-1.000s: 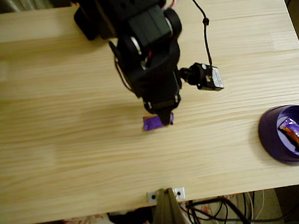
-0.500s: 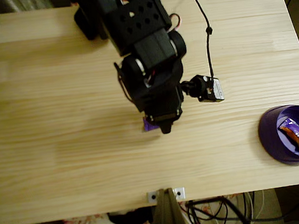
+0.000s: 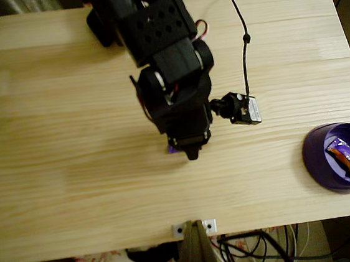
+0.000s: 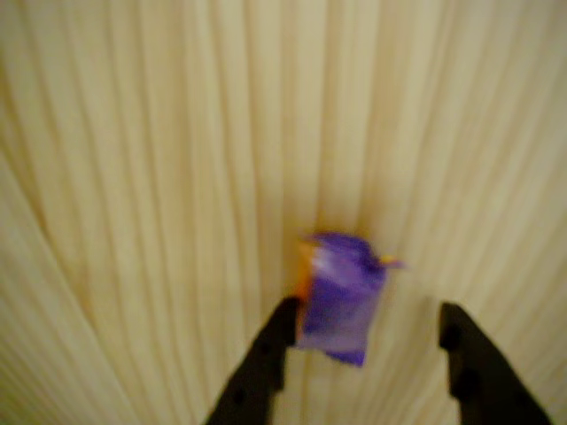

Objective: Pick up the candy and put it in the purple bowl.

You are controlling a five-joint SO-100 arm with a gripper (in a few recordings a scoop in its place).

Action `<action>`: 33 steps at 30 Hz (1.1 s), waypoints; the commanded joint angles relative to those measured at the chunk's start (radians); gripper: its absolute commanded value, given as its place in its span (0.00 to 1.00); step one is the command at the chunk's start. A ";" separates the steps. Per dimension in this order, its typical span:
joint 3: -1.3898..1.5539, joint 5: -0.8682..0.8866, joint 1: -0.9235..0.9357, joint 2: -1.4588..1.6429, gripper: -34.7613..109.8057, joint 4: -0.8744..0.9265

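Black two-finger gripper (image 4: 365, 329) stands open, holding nothing. Small purple-wrapped candy (image 4: 339, 297) lies between its fingertips, against the left one. Round purple plastic bowl (image 3: 318, 165) sits well right.

In the overhead view the candy (image 3: 172, 147) lies mid-table (image 3: 70, 148), the purple bowl (image 3: 319, 159) far right.

matte black arm (image 3: 175, 100) (perforated casing, red wires), black cable (image 3: 243, 42)
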 commanded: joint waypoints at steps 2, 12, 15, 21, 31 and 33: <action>0.012 0.021 0.005 0.031 0.47 0.003; 0.032 0.034 -0.005 0.026 0.43 -0.015; 0.041 0.037 -0.005 0.029 0.42 -0.025; 0.041 0.043 -0.002 0.029 0.38 -0.028; 0.052 0.054 -0.005 0.060 0.30 -0.021; 0.054 0.058 -0.005 0.063 0.30 -0.020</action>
